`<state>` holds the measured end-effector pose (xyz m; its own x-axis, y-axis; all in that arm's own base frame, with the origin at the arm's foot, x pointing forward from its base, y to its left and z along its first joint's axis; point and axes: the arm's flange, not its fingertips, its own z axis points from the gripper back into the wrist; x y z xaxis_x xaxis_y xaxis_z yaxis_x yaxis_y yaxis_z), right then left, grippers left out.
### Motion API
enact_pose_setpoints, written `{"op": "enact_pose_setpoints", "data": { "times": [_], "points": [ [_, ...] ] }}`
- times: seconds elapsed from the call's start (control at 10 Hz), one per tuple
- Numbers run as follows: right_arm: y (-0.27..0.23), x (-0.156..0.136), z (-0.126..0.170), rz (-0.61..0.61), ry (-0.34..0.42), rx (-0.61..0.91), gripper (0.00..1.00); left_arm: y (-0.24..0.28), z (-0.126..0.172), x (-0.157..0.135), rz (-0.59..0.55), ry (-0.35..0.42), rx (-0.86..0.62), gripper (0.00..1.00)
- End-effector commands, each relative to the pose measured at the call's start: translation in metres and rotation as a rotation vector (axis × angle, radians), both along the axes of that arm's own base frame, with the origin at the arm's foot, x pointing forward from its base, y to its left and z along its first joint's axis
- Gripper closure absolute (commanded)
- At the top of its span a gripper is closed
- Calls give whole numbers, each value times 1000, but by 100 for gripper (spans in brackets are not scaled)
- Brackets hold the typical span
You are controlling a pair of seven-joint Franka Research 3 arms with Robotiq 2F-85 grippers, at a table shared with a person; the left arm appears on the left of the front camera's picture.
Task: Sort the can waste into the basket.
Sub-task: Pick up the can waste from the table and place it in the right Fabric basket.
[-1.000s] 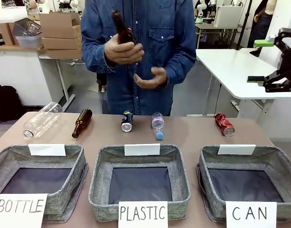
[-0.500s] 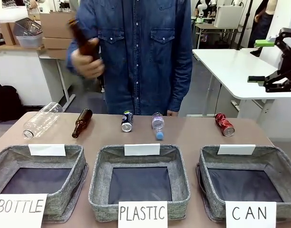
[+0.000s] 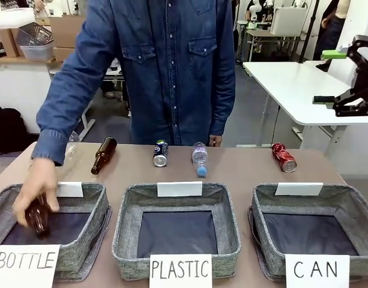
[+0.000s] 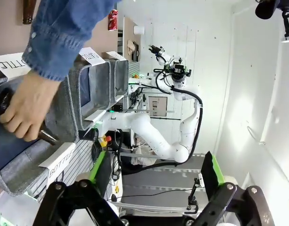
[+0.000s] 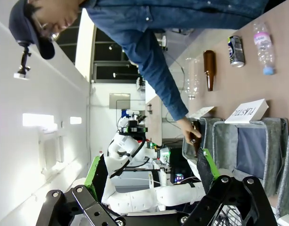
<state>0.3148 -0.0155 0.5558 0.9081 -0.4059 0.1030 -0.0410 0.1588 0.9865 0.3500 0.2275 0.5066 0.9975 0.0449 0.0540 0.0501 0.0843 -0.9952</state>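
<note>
Brown desk (image 3: 244,174) spreads below the raised right pincer (image 3: 328,77), whose jaws gape wide and empty; the left pincer (image 4: 156,174) is equally open and empty. Beneath the right pincer sits the grey CAN basket (image 3: 352,207); the red can (image 3: 284,157) lies below and left of that pincer, the dark blue can (image 3: 161,153) farther left.

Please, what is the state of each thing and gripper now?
dark can, lying on table
red can, lying on table
CAN basket, no can inside
held brown bottle, in person's hand, inside BOTTLE basket
left gripper, open
right gripper, open
</note>
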Motion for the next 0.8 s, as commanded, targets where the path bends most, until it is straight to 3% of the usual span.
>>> {"op": "enact_pose_setpoints", "data": {
  "times": [0.0, 0.7],
  "points": [
    [3, 5, 1, 3, -36, 11, 0, 6, 2, -3, -30, -25, 0, 0],
    [3, 5, 1, 3, -36, 11, 0, -16, 12, 7, -53, 2, 48, 0]
  ]
}}
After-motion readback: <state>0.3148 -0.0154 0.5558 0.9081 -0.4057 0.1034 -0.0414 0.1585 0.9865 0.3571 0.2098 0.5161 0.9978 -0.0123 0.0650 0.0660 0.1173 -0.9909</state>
